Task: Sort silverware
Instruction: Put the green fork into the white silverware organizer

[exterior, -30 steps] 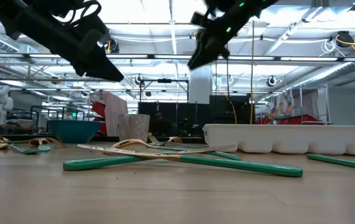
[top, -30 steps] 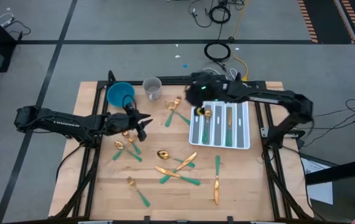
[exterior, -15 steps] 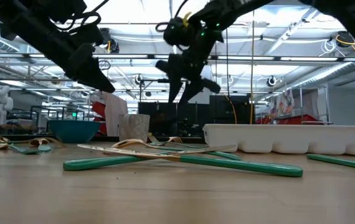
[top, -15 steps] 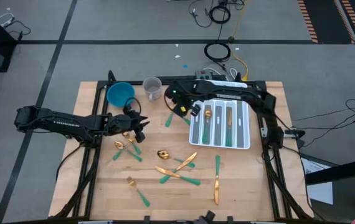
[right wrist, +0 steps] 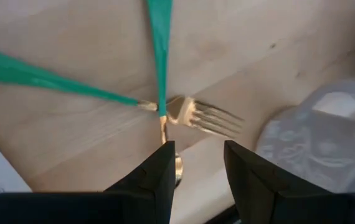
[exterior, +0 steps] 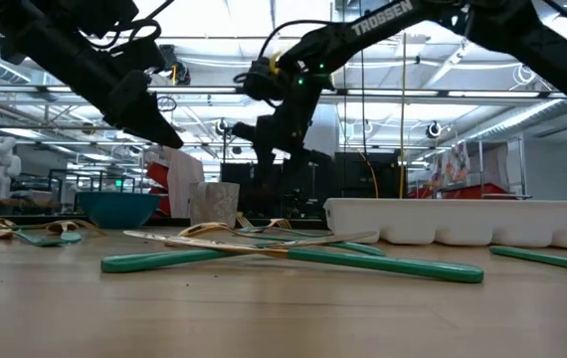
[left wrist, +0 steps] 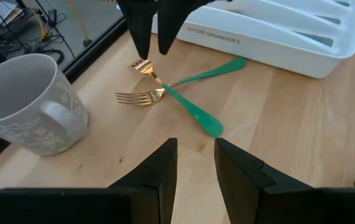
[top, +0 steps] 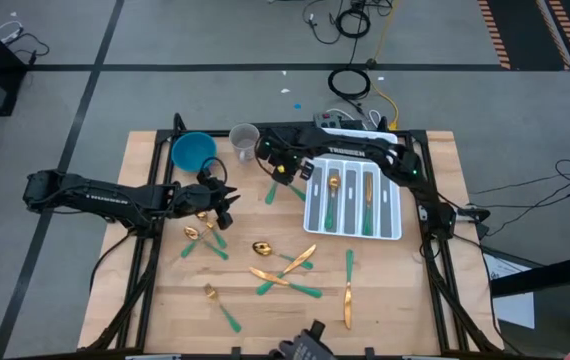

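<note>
Two crossed pieces of silverware [top: 283,182] lie by the worktop's far edge, directly beneath the right claw [top: 277,163] — released, empty, nearer. The left claw [top: 227,205], also parted and empty, waits near the left edge.

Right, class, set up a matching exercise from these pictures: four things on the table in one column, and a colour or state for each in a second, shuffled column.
Things:
1. bowl
2. cutlery organizer
3. cup
4. right gripper

Descriptions:
A. white, with cutlery lying in its slots
B. hanging open over two crossed green-handled pieces
C. blue
D. pale, beside the bowl

Pairs: 1-C, 2-A, 3-D, 4-B
</note>
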You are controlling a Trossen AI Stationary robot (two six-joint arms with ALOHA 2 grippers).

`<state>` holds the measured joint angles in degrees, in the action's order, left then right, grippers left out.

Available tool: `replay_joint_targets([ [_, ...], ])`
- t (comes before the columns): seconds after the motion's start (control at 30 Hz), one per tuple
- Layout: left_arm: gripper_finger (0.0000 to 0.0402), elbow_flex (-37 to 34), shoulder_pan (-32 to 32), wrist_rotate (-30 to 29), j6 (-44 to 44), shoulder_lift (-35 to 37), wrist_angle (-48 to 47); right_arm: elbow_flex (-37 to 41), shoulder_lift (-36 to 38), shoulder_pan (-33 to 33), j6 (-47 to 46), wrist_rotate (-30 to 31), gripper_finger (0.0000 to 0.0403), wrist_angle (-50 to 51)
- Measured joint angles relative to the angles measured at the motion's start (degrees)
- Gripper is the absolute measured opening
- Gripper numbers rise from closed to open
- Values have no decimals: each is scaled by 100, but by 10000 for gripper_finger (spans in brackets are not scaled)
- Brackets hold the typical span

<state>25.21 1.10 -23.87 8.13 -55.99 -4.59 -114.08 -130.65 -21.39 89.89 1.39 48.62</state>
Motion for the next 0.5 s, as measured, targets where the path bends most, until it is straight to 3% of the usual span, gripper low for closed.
replay_joint_targets([
  [0.5, 115, 0, 0, -134, -108, 0, -87, -76, -169, -336, 605, -4, 128, 129],
])
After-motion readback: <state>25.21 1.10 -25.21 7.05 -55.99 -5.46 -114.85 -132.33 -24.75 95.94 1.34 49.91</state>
